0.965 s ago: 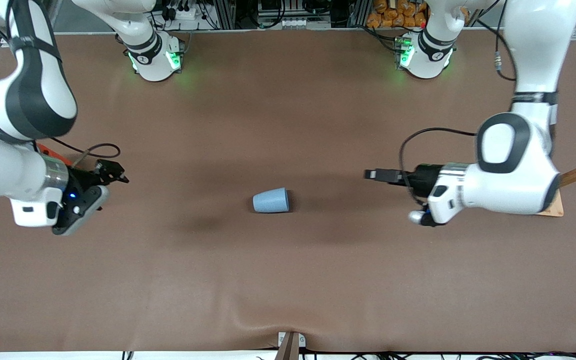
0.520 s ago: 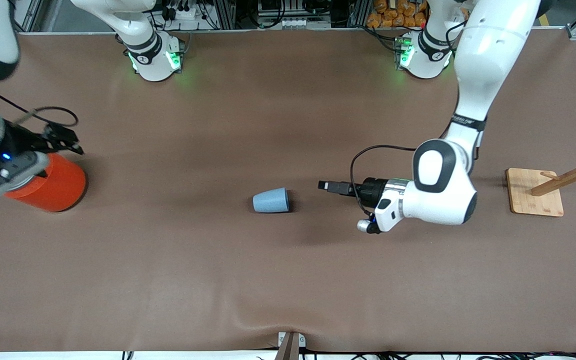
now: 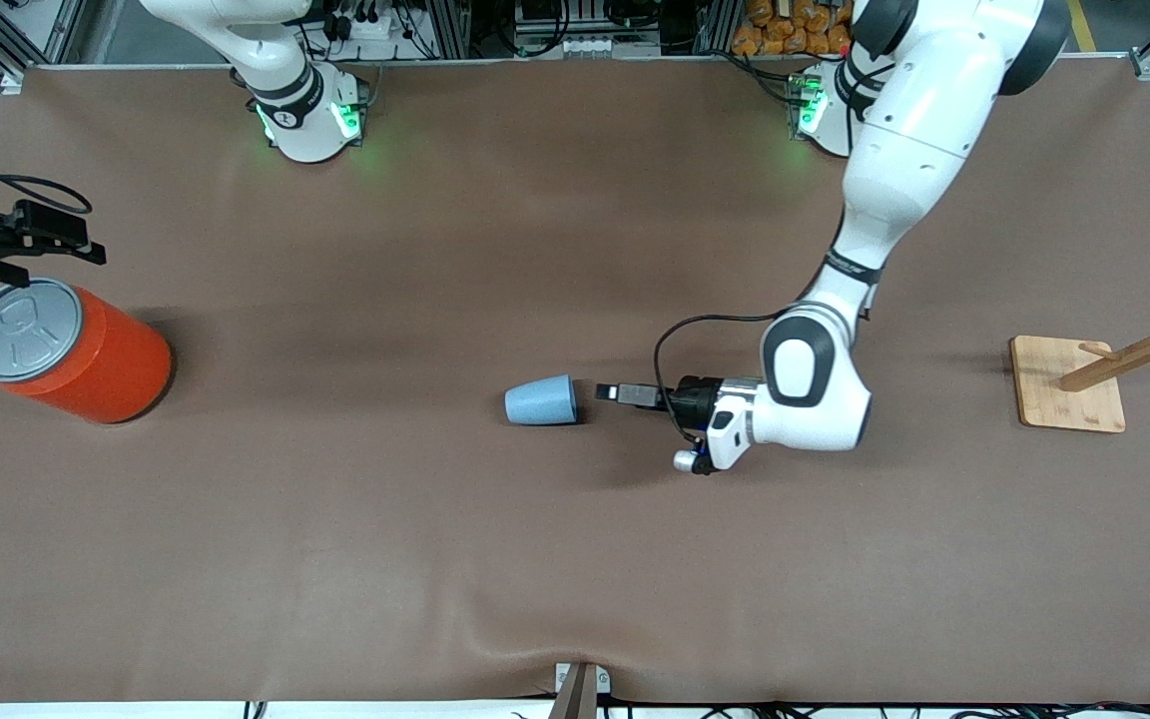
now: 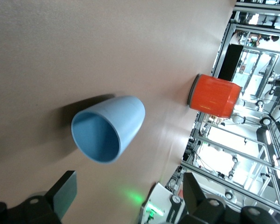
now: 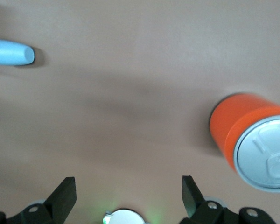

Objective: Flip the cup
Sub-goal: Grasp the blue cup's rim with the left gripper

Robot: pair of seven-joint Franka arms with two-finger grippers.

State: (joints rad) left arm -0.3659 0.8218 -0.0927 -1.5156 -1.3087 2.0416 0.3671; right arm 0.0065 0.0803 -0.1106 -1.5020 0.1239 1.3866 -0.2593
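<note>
The light-blue cup [image 3: 541, 401] lies on its side in the middle of the brown table, its mouth turned toward the left arm's end. My left gripper [image 3: 611, 391] is low over the table just off the cup's mouth, open and empty, a small gap away. In the left wrist view the cup [image 4: 109, 128] shows its darker blue inside, ahead of the gripper [image 4: 130, 196]. My right gripper [image 3: 71, 243] hangs open and empty at the right arm's end, beside the orange can. The right wrist view shows the cup [image 5: 11, 52] far off from that gripper [image 5: 128, 196].
A large orange can [image 3: 66, 352] with a grey pull-tab lid stands at the right arm's end; it also shows in the right wrist view [image 5: 252, 140] and the left wrist view [image 4: 213, 95]. A wooden peg rack [image 3: 1069, 384] stands at the left arm's end.
My left gripper has moved steadily toward the cup's mouth. My right arm has drawn back toward its end of the table, uncovering the orange can. The cup has not moved.
</note>
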